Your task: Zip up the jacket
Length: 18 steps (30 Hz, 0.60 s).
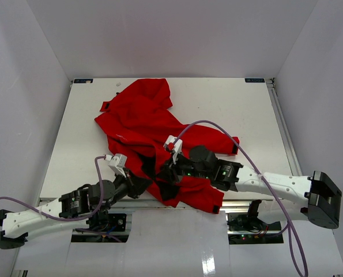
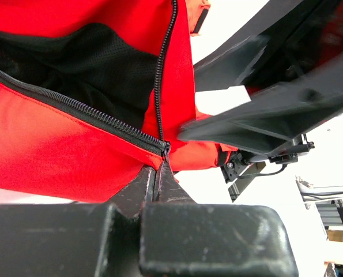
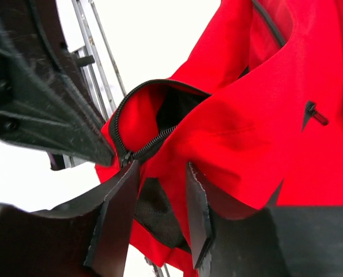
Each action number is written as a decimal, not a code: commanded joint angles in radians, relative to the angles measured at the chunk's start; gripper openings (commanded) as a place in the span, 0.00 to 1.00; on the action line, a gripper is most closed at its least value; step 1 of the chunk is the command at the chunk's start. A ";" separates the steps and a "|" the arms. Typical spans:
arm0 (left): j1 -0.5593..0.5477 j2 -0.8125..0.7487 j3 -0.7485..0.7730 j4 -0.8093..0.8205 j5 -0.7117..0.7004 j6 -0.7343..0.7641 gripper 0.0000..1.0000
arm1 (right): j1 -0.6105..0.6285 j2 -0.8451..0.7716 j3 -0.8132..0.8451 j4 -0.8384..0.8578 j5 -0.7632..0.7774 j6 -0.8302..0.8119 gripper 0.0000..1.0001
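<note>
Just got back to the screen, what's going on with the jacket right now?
Both arms are working at the bottom of the bright red soft fabric jacket, which lies crumpled on the white table. The left gripper is shut, pinching the hem where the two sides of the dark zipper meet. The right gripper is open, its fingers straddling the fabric beside that joint. Above it the zipper is not yet closed, and the black lining shows.

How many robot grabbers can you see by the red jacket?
2. The left gripper is at the jacket's near-left edge. The right gripper is just beside it, at the near middle. None seem hidden.
</note>
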 commanded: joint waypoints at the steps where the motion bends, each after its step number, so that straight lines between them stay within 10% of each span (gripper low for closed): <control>1: -0.003 -0.006 0.036 -0.046 0.006 -0.020 0.00 | 0.011 -0.118 -0.008 -0.039 0.033 -0.090 0.53; 18: -0.003 -0.009 0.016 -0.029 0.164 0.005 0.00 | 0.339 -0.342 -0.289 0.157 0.452 -0.788 0.58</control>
